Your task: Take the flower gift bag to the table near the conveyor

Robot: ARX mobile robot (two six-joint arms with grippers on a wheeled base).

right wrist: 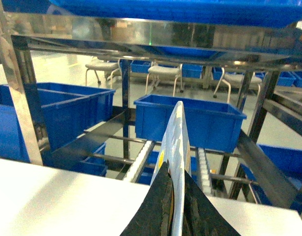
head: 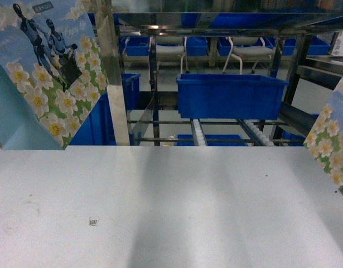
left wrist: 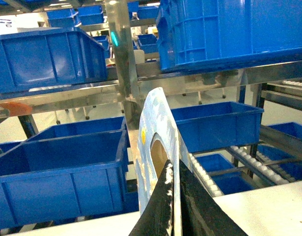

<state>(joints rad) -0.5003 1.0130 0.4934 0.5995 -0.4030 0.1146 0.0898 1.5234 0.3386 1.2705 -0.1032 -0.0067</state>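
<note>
- A steel-framed conveyor with white roller tracks stands at twelve o'clock beyond the pale worktop; a blue bin sits on its rollers, more bins fill the racks to the left, and grey chairs stand further back.
- A tiny square code sticker lies on the worktop at about seven o'clock.
- The flower gift bag, printed with white daisies and two robot figures, hangs at ten o'clock, above the worktop's far left edge; whether its base touches is hidden.
- A second daisy-printed panel shows at the three o'clock edge; I cannot tell whether it belongs to the same bag.
- The left hand is pressed together on a thin daisy-printed edge with a cut-out hole, seen end-on in its wrist view.
- The right hand likewise pinches a thin printed edge rising upright between its dark fingers.
</note>
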